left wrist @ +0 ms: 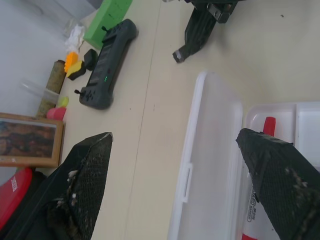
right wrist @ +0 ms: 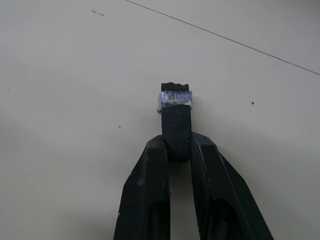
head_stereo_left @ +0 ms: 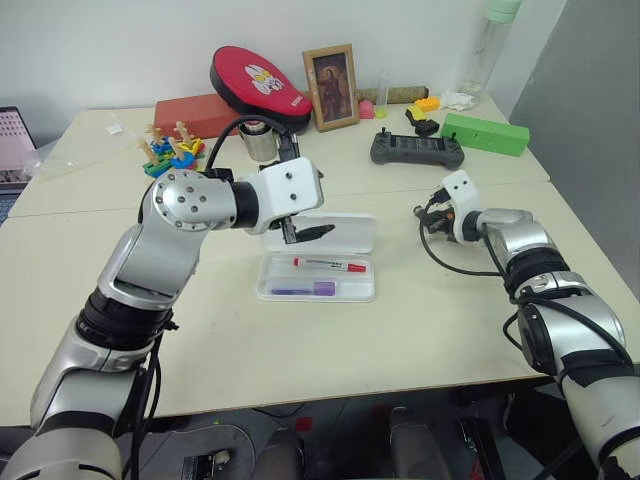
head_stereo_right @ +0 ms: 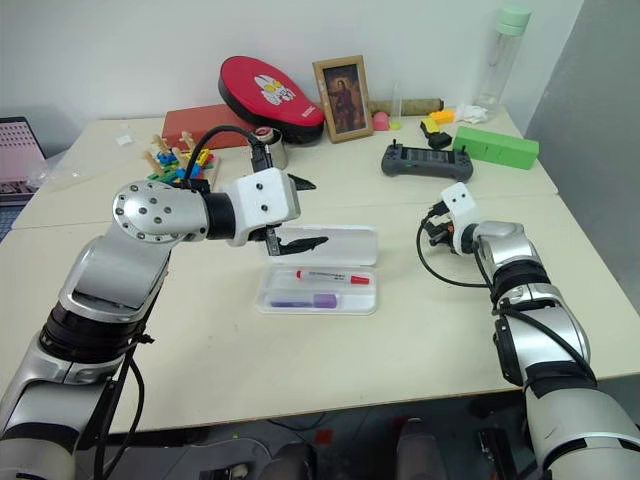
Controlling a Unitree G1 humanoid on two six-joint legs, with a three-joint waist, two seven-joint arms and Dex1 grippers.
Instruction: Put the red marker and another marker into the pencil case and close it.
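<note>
Both the slim white red-capped marker [head_stereo_left: 329, 265] and the chunky lavender marker [head_stereo_left: 303, 289] are seen lying in the flat white plastic pencil case [head_stereo_left: 360, 292], lid open. Left gripper [head_stereo_right: 297, 213] is held wide above the lid; right gripper [right wrist: 176, 150] is pinched on a small black taped piece [right wrist: 175, 106]. Lid is best pushed evenly from its far edge.

Lab-like room: cluttered table [head_stereo_left: 420, 330], handheld controller [head_stereo_left: 417, 149].

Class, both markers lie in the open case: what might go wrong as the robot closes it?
The left gripper, jaws open above the lid, may push the pencil case across the table instead of folding it shut. The red marker lies nearest the hinge; jolted upward, it could block the lid.
</note>
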